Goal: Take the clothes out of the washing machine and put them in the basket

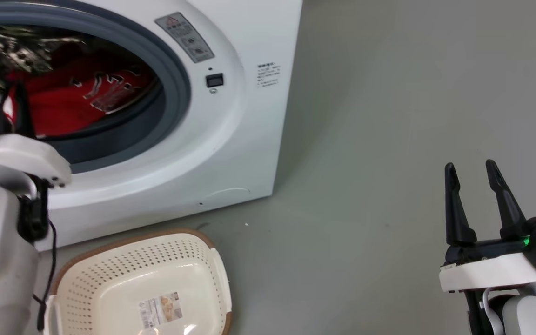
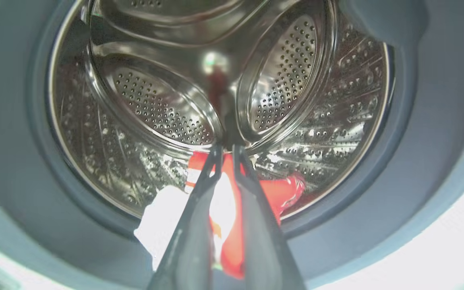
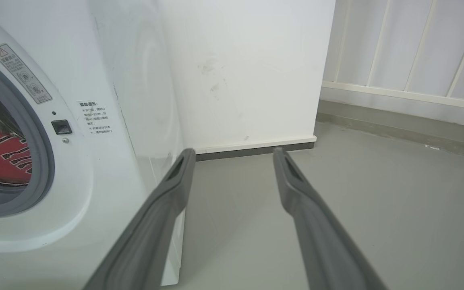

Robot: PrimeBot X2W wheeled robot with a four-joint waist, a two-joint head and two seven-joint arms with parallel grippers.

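The washing machine stands at the upper left with its porthole open, and the red clothes lie in its drum. My left forearm reaches into the porthole. In the left wrist view my left gripper is shut on the clothes, with red and white cloth pinched between its fingers above the drum's bottom. The basket sits on the floor in front of the machine, holding nothing but its label. My right gripper hangs open over bare floor at the lower right, well away from the machine.
Grey floor stretches to the right of the machine. A white wall and a pale railing close off the far side. A black cable hangs by my left arm near the basket's rim.
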